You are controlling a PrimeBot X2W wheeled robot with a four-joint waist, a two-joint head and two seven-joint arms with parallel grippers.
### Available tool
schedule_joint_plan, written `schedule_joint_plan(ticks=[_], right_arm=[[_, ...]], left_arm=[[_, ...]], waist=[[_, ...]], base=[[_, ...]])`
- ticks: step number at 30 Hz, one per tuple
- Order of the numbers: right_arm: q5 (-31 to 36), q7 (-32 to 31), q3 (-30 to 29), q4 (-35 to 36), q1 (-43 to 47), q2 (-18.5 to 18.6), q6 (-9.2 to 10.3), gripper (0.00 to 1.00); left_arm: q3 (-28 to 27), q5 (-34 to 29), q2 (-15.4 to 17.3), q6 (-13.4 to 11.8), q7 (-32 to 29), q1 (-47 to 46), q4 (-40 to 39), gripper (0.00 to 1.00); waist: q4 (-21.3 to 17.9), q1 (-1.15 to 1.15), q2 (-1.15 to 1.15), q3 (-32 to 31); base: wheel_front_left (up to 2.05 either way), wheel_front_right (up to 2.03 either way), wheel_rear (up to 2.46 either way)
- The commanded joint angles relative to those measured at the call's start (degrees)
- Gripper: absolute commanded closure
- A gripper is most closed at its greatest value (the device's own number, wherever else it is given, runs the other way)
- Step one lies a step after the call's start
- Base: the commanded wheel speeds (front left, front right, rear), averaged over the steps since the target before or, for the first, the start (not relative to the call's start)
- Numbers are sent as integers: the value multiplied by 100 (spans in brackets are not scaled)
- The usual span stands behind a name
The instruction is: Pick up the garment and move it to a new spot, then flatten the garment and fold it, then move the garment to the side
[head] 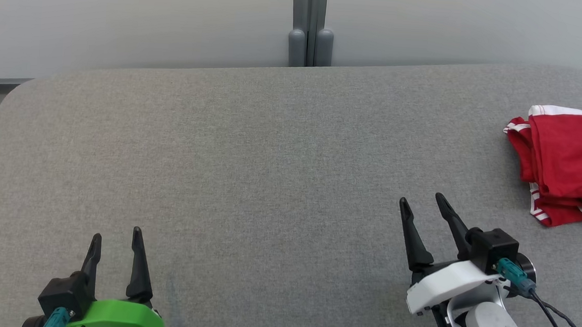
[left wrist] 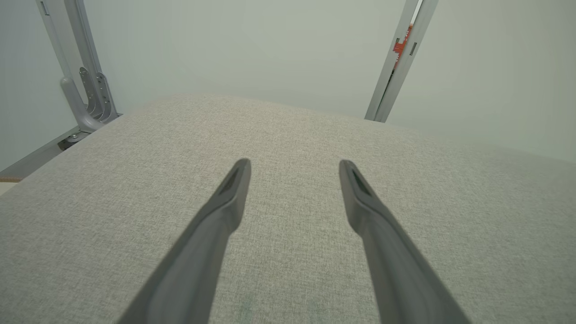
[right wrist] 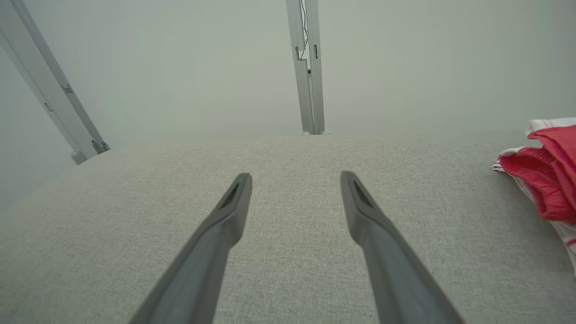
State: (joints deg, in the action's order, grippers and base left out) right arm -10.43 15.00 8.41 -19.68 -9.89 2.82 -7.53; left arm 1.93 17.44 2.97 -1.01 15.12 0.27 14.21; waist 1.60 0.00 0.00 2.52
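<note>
Holding nothing in the left gripper (head: pixel 116 233), near left, fingers spread wide. Same with the right gripper (head: pixel 422 198), near right: spread and empty above bare cloth. Finds the red garment (head: pixel 569 160) in a folded stack at the right edge of the grey table (head: pixel 271 157), well apart from both. Probably parked clear to spare the folds. Looks like the set-aside step done.
</note>
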Motion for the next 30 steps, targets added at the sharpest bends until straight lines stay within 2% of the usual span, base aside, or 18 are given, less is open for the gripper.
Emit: schedule_joint_plan(ticks=[1,12,19,20,24,30], right_arm=[[-30,22,7,35,49,17,9,0],[-121,22,2,52,95,15,9,0],[-152,22,-33,19,105,16,9,0],[-113,2,-26,22,30,1,0,100],[-169,-14,-21,-130,135,-8,0,100],[-859,-167,-115,-61,157,16,0,100]], left_arm=[[20,-18,1,31,2,46,24,0],[108,84,-2,169,2,-41,69,0],[139,14,-2,102,2,-56,173,0],[148,23,-10,120,-2,-11,158,100],[159,77,-31,123,-23,14,339,100],[64,686,-28,184,-211,-57,323,100]], waist=[[0,0,0,-2],[12,0,0,-5],[4,0,0,-12],[4,0,0,-12],[4,0,0,-14],[-4,0,0,-24]], base=[[0,0,0],[0,0,0],[0,0,0],[0,0,0],[0,0,0],[0,0,0]])
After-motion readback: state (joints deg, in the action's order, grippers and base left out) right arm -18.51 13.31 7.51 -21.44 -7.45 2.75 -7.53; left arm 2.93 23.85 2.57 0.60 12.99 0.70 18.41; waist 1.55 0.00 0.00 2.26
